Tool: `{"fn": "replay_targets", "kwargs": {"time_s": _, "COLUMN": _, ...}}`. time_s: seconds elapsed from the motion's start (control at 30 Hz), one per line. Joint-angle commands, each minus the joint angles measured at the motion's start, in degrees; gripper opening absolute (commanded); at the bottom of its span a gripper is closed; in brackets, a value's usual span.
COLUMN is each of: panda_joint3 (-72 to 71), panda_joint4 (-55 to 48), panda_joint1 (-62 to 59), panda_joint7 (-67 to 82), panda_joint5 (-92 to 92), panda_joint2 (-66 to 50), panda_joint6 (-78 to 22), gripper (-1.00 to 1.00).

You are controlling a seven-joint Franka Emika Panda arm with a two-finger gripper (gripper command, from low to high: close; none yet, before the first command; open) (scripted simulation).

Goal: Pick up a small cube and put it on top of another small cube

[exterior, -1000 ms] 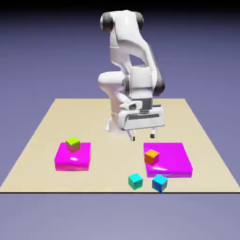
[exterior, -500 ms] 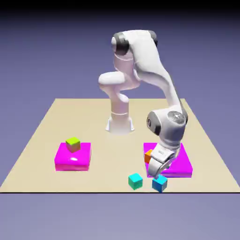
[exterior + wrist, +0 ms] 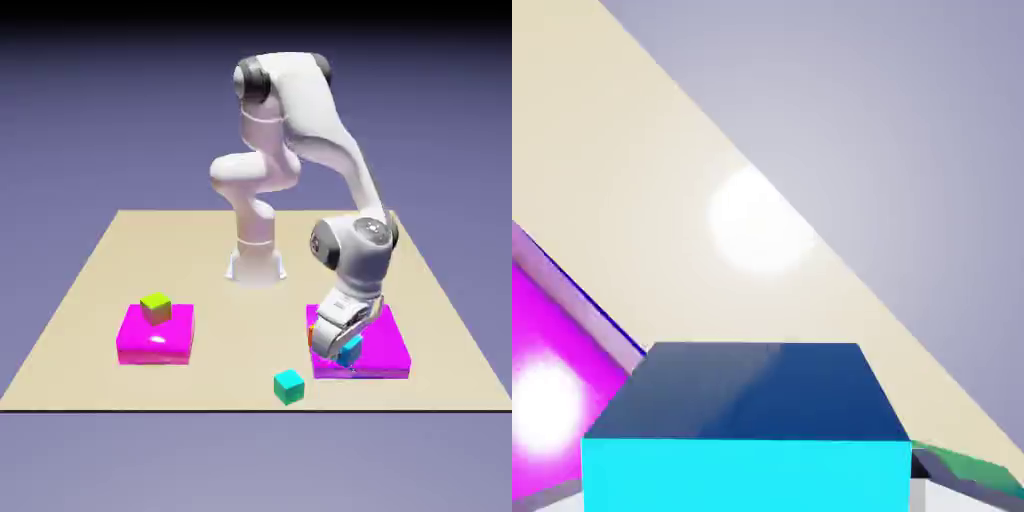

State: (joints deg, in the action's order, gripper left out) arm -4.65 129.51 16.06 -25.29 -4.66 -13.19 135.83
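My gripper (image 3: pixel 344 357) is shut on a small blue cube (image 3: pixel 351 349) and holds it just above the front of the right magenta platform (image 3: pixel 385 345). That cube (image 3: pixel 747 430) fills the bottom of the hand view and covers most of the fingers. A teal cube (image 3: pixel 289 385) lies on the table near its front edge. Only a sliver of the orange cube (image 3: pixel 311 333) shows; the hand hides the rest of it on the right platform. On the left magenta platform (image 3: pixel 155 340) sits a yellow-green cube (image 3: pixel 156 307).
The tan table (image 3: pixel 240 320) ends close in front of the teal cube. The arm's base (image 3: pixel 256 262) stands at the far middle. In the hand view the magenta platform (image 3: pixel 552 380) lies at the left and a green edge (image 3: pixel 967 468) shows at the bottom right.
The arm swung down to the front right, the jaws shut on the blue cube, and the cube has risen from the table to just above the right platform.
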Motion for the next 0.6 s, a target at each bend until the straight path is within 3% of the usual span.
{"fn": "replay_targets", "kwargs": {"time_s": 0.0, "panda_joint3": -0.4, "panda_joint4": 1.5, "panda_joint1": -0.3, "panda_joint7": -0.8, "panda_joint5": 0.2, "panda_joint2": 2.1, "panda_joint6": -0.6, "gripper": -1.00}}
{"fn": "replay_targets", "kwargs": {"time_s": 0.23, "panda_joint3": -3.3, "panda_joint4": 12.0, "panda_joint1": -2.5, "panda_joint7": -5.7, "panda_joint5": 2.7, "panda_joint2": 16.6, "panda_joint6": -4.8, "gripper": -1.00}}
{"fn": "replay_targets", "kwargs": {"time_s": 0.3, "panda_joint3": -3.4, "panda_joint4": 12.1, "panda_joint1": -2.5, "panda_joint7": -5.7, "panda_joint5": 2.7, "panda_joint2": 16.7, "panda_joint6": -4.8, "gripper": -1.00}}
{"fn": "replay_targets", "kwargs": {"time_s": 0.47, "panda_joint3": -2.7, "panda_joint4": 15.1, "panda_joint1": -2.4, "panda_joint7": -7.5, "panda_joint5": 0.4, "panda_joint2": 8.5, "panda_joint6": 6.3, "gripper": -1.00}}
{"fn": "replay_targets", "kwargs": {"time_s": 0.5, "panda_joint3": -2.7, "panda_joint4": 15.1, "panda_joint1": -2.4, "panda_joint7": -7.5, "panda_joint5": 0.4, "panda_joint2": 8.5, "panda_joint6": 6.3, "gripper": 1.00}}
{"fn": "replay_targets", "kwargs": {"time_s": 0.57, "panda_joint3": -2.9, "panda_joint4": 14.5, "panda_joint1": -2.4, "panda_joint7": -7.1, "panda_joint5": 0.9, "panda_joint2": 10.3, "panda_joint6": 3.8, "gripper": 1.00}}
